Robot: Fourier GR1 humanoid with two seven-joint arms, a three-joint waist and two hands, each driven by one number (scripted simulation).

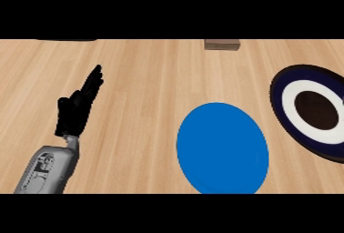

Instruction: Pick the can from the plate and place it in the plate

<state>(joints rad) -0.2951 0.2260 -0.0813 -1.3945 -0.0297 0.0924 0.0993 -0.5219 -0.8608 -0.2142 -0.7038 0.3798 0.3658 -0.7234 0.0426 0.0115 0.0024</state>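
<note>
Left of the blue plate (222, 148), the left hand (75, 109) rests on the worktop (148, 82), fingers (94, 82) straight and together.

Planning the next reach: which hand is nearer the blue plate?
Left, the only one in view. The left hand rests open, apart from the blue plate, off toward the view's left. The right hand does not show.

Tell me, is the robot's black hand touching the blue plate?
Apart. The head view shows the left hand with straight fingers at the view's left, and a wide strip of bare wooden counter between it and the blue plate.
</note>
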